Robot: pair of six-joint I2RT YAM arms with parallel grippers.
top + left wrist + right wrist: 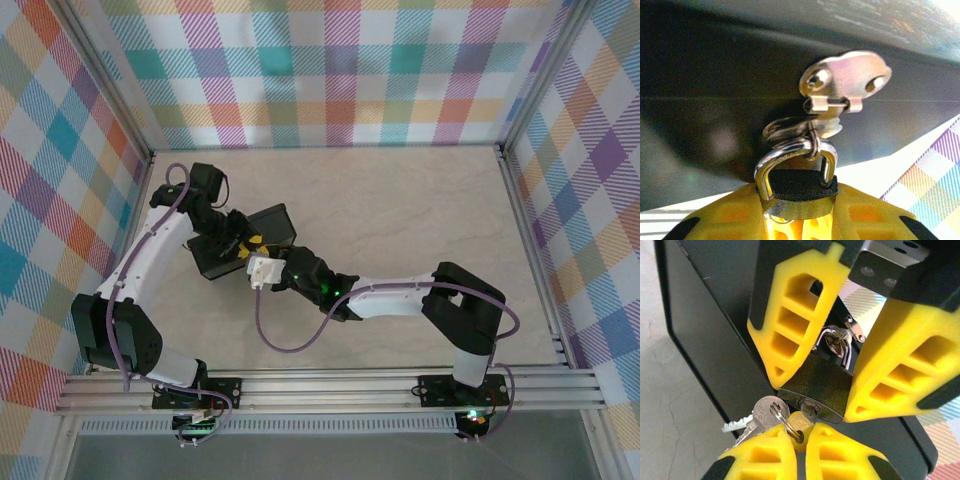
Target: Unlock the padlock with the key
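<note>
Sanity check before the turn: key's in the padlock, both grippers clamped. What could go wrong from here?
1. The right gripper pinches only the small head of the key, so it may slip when twisting.
2. The spare key hangs from the ring beside that gripper and could snag.
3. The left gripper holds the padlock, whose shackle runs through the loop on the box. A twist could swing it.

**Soft light above, glare and blur up close**

From above, the table [420, 210] looks evenly lit and sharp, with only faint shadows beside my arms [150, 250]. At my left wrist the dark box [705, 90] is dim and smeared, the hasp [845, 75] flares white, and the padlock [800, 184] shackle carries bright streaks. At my right wrist the key [801, 421] glints, while my right fingers [760, 460] blur softly along the bottom edge.
</note>
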